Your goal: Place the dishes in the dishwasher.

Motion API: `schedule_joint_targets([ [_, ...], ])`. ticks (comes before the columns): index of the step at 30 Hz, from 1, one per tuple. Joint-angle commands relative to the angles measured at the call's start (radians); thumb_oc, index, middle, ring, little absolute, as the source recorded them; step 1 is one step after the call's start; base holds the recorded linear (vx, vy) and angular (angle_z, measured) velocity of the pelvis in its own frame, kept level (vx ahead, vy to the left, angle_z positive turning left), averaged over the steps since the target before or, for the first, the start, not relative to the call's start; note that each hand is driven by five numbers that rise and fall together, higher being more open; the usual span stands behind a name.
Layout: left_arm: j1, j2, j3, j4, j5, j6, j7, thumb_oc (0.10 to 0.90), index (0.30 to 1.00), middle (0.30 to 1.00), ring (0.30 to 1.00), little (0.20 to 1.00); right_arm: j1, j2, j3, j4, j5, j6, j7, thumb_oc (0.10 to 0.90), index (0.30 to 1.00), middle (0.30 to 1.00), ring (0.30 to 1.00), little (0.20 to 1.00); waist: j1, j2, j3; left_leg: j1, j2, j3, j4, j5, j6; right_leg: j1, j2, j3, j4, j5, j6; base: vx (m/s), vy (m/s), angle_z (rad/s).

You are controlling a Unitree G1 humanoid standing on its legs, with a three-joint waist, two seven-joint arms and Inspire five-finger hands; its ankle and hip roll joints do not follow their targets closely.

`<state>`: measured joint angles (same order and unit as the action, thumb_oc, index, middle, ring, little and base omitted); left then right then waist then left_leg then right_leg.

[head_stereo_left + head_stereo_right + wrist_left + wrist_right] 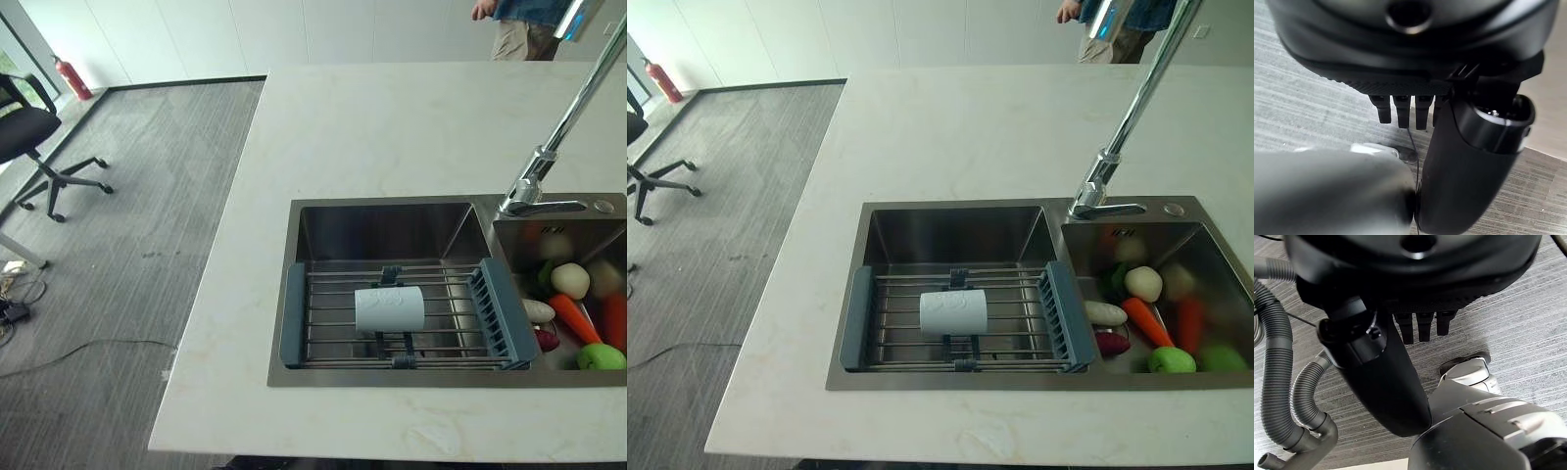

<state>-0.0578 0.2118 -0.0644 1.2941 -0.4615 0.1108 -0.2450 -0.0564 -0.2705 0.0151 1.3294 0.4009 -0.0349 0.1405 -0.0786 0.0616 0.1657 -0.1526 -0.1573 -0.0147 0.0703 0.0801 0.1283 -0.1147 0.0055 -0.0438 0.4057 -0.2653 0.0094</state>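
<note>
Pale cup [389, 308] lying sideways on sink rack [323, 333], untouched. Left hand [1400, 110] and right hand [1422, 328] hang low, fingers relaxed, empty. Next: reach, grasp cup.

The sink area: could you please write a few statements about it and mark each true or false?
1. The cup lies on its side on the rack. True.
2. The rack sits in the right basin. False: it spans the left basin; the right one holds the vegetables.
3. A carrot lies among the vegetables. True.
4. The left hand holds the cup. False: its fingers are straight over the floor, holding nothing.
5. The right hand is open. True.
6. The faucet is mounted at the left basin's left edge. False: it rises behind the right basin.
</note>
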Motion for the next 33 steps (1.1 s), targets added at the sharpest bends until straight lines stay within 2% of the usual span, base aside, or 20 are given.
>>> schedule_joint_targets([
  [1, 0.012, 0.026, 0.007, 0.000, 0.010, 0.018, -0.001, 0.800, 0.900, 0.900, 0.900, 0.900, -0.014, -0.025, -0.016, -0.038, -0.014, -0.008, -0.004, 0.800, 0.900, 0.900, 0.900, 0.900, 0.012, 0.009, -0.002, -0.043, 0.066, 0.044, 0.230, -0.263, -0.075, -0.024, -0.047, -0.006, -0.106, 0.169, 0.100, 0.01, 0.011, 0.03],
  [2, 0.018, 0.026, 0.013, 0.000, 0.018, 0.023, -0.003, 0.800, 0.900, 0.900, 0.900, 0.900, -0.019, -0.023, -0.014, -0.041, -0.026, -0.012, -0.002, 0.800, 0.900, 0.900, 0.900, 0.900, 0.019, 0.007, 0.000, -0.046, 0.076, 0.055, 0.230, -0.266, -0.071, -0.013, -0.045, -0.044, -0.106, 0.198, 0.104, -0.03, -0.054, -0.08],
  [3, 0.023, 0.032, 0.017, -0.005, -0.007, 0.023, 0.020, 0.800, 0.900, 0.900, 0.900, 0.900, -0.033, -0.021, -0.008, -0.055, -0.058, -0.007, 0.006, 0.800, 0.900, 0.900, 0.900, 0.900, 0.030, 0.013, 0.012, -0.041, 0.104, 0.072, 0.230, -0.273, -0.064, -0.010, -0.048, -0.110, -0.096, 0.265, 0.123, -0.08, -0.113, -0.21],
  [6, 0.015, 0.047, 0.027, 0.006, -0.031, 0.025, 0.015, 0.800, 0.900, 0.900, 0.900, 0.900, -0.038, -0.021, -0.009, -0.062, -0.044, 0.002, 0.009, 0.800, 0.900, 0.900, 0.900, 0.900, 0.036, 0.010, 0.031, -0.031, 0.110, 0.063, 0.230, -0.285, -0.064, -0.066, -0.104, -0.129, -0.050, 0.309, 0.134, -0.11, -0.204, -0.55],
  [8, 0.016, 0.054, 0.034, 0.012, -0.035, 0.030, 0.007, 0.800, 0.900, 0.900, 0.900, 0.900, -0.032, -0.023, -0.016, -0.059, -0.049, -0.001, 0.008, 0.800, 0.900, 0.900, 0.900, 0.900, 0.039, 0.014, 0.035, -0.022, 0.116, 0.046, 0.230, -0.288, -0.073, -0.073, -0.141, -0.131, -0.075, 0.325, 0.139, -0.06, -0.238, -0.16],
  [10, 0.018, 0.058, 0.038, 0.014, -0.033, 0.034, 0.007, 0.800, 0.900, 0.900, 0.900, 0.900, -0.030, -0.023, -0.019, -0.056, -0.052, -0.004, 0.011, 0.800, 0.900, 0.900, 0.900, 0.900, 0.041, 0.015, 0.036, -0.019, 0.124, 0.036, 0.230, -0.288, -0.080, -0.065, -0.156, -0.129, -0.097, 0.325, 0.142, -0.05, -0.251, 0.08],
  [11, 0.020, 0.062, 0.041, 0.016, -0.033, 0.040, 0.010, 0.800, 0.900, 0.900, 0.900, 0.900, -0.030, -0.023, -0.020, -0.052, -0.057, -0.008, 0.021, 0.800, 0.900, 0.900, 0.900, 0.900, 0.043, 0.011, 0.037, -0.018, 0.135, 0.026, 0.230, -0.284, -0.090, -0.057, -0.168, -0.124, -0.106, 0.299, 0.146, -0.08, -0.415, 0.28],
  [12, 0.024, 0.065, 0.043, 0.021, -0.030, 0.043, 0.011, 0.800, 0.900, 0.900, 0.900, 0.900, -0.027, -0.025, -0.016, -0.054, -0.062, -0.015, 0.032, 0.800, 0.900, 0.900, 0.900, 0.900, 0.048, 0.001, 0.035, -0.025, 0.151, 0.026, 0.230, -0.273, -0.109, -0.048, -0.175, -0.132, -0.106, 0.222, 0.142, -0.09, -0.465, 0.31],
  [13, 0.029, 0.066, 0.048, 0.023, -0.034, 0.043, 0.018, 0.800, 0.900, 0.900, 0.900, 0.900, -0.026, -0.027, -0.013, -0.057, -0.071, -0.015, 0.042, 0.800, 0.900, 0.900, 0.900, 0.900, 0.055, -0.007, 0.032, -0.031, 0.172, 0.041, 0.230, -0.263, -0.129, -0.038, -0.184, -0.155, -0.106, 0.177, 0.140, -0.07, -0.394, 0.35],
  [14, 0.033, 0.066, 0.053, 0.023, -0.041, 0.044, 0.028, 0.800, 0.900, 0.900, 0.900, 0.900, -0.026, -0.027, -0.009, -0.060, -0.083, -0.011, 0.050, 0.800, 0.900, 0.900, 0.900, 0.900, 0.060, -0.012, 0.028, -0.034, 0.191, 0.057, 0.230, -0.256, -0.144, -0.033, -0.190, -0.171, -0.106, 0.159, 0.141, -0.09, -0.376, 0.49],
  [16, 0.038, 0.059, 0.059, 0.020, -0.042, 0.047, 0.045, 0.800, 0.900, 0.900, 0.900, 0.900, -0.034, -0.033, 0.010, -0.062, -0.099, -0.028, 0.065, 0.800, 0.900, 0.900, 0.900, 0.900, 0.067, -0.021, 0.028, -0.065, 0.263, 0.113, 0.230, -0.222, -0.191, -0.018, -0.173, -0.181, -0.106, 0.119, 0.129, -0.12, -0.314, 0.56],
  [18, 0.032, 0.049, 0.058, 0.028, -0.007, 0.056, 0.060, 0.800, 0.900, 0.900, 0.900, 0.900, -0.041, -0.041, 0.030, -0.072, -0.125, -0.043, 0.058, 0.800, 0.900, 0.900, 0.900, 0.900, 0.078, -0.025, 0.041, -0.088, 0.289, 0.135, 0.230, -0.194, -0.208, 0.006, -0.154, -0.180, -0.106, 0.095, 0.114, -0.17, -0.201, 0.54],
  [21, 0.019, 0.040, 0.051, 0.043, -0.014, 0.069, 0.066, 0.800, 0.900, 0.900, 0.900, 0.900, -0.052, -0.057, 0.030, -0.078, -0.033, -0.019, 0.037, 0.800, 0.900, 0.900, 0.900, 0.900, 0.084, -0.036, 0.048, -0.053, 0.254, 0.130, 0.230, -0.214, -0.185, 0.020, -0.158, -0.190, -0.106, 0.089, 0.096, -0.19, -0.126, 0.24],
  [23, 0.011, 0.046, 0.050, 0.035, -0.018, 0.106, 0.075, 0.800, 0.900, 0.900, 0.900, 0.900, -0.029, -0.059, 0.004, -0.072, 0.010, -0.019, 0.015, 0.800, 0.900, 0.900, 0.900, 0.900, 0.066, -0.032, 0.040, -0.047, 0.266, 0.168, 0.230, -0.216, -0.192, 0.037, -0.164, -0.212, -0.106, 0.084, 0.096, -0.03, 0.033, 0.46],
  [24, 0.014, 0.048, 0.063, 0.036, -0.031, 0.118, 0.080, 0.800, 0.900, 0.900, 0.900, 0.900, -0.023, -0.062, -0.011, -0.059, 0.022, 0.006, -0.012, 0.800, 0.900, 0.900, 0.900, 0.900, 0.063, -0.026, 0.035, -0.034, 0.254, 0.150, 0.230, -0.220, -0.192, 0.043, -0.168, -0.207, -0.106, 0.087, 0.096, 0.00, 0.115, 0.62],
  [26, 0.010, 0.049, 0.068, 0.038, -0.102, 0.127, 0.091, 0.800, 0.900, 0.900, 0.900, 0.900, -0.014, -0.073, -0.033, -0.034, 0.014, 0.029, 0.001, 0.800, 0.900, 0.900, 0.900, 0.900, 0.061, -0.019, 0.027, -0.029, 0.250, 0.143, 0.230, -0.223, -0.193, 0.041, -0.177, -0.212, -0.106, 0.089, 0.096, -0.01, 0.087, 0.41],
  [28, 0.010, 0.045, 0.099, 0.031, -0.180, 0.126, 0.124, 0.800, 0.900, 0.900, 0.900, 0.900, -0.006, -0.064, -0.047, -0.014, -0.050, 0.015, 0.010, 0.800, 0.900, 0.900, 0.900, 0.900, 0.069, -0.013, 0.016, -0.018, 0.242, 0.142, 0.230, -0.234, -0.197, 0.039, -0.197, -0.227, -0.106, 0.090, 0.106, 0.03, 0.034, -0.13],
  [30, 0.019, 0.042, 0.152, 0.026, -0.252, 0.099, 0.144, 0.800, 0.900, 0.900, 0.900, 0.900, -0.007, -0.053, -0.043, -0.004, -0.053, 0.001, 0.004, 0.800, 0.900, 0.900, 0.900, 0.900, 0.085, -0.015, 0.002, -0.001, 0.229, 0.126, 0.230, -0.249, -0.196, 0.038, -0.212, -0.232, -0.106, 0.094, 0.119, 0.04, -0.013, -0.37],
  [32, 0.040, 0.059, 0.208, 0.022, -0.319, 0.011, 0.199, 0.800, 0.900, 0.900, 0.900, 0.900, -0.005, -0.062, -0.052, -0.024, -0.042, -0.020, 0.024, 0.800, 0.900, 0.900, 0.900, 0.900, 0.093, -0.015, -0.019, 0.003, 0.220, 0.117, 0.230, -0.259, -0.195, 0.040, -0.215, -0.233, -0.106, 0.087, 0.121, 0.03, 0.000, -0.05],
  [33, 0.050, 0.080, 0.253, 0.018, -0.354, -0.053, 0.232, 0.800, 0.900, 0.900, 0.900, 0.900, -0.004, -0.070, -0.056, -0.034, -0.026, -0.017, 0.020, 0.800, 0.900, 0.900, 0.900, 0.900, 0.095, -0.013, -0.023, 0.008, 0.217, 0.116, 0.230, -0.263, -0.193, 0.044, -0.216, -0.231, -0.106, 0.081, 0.121, 0.03, 0.032, 0.09],
])
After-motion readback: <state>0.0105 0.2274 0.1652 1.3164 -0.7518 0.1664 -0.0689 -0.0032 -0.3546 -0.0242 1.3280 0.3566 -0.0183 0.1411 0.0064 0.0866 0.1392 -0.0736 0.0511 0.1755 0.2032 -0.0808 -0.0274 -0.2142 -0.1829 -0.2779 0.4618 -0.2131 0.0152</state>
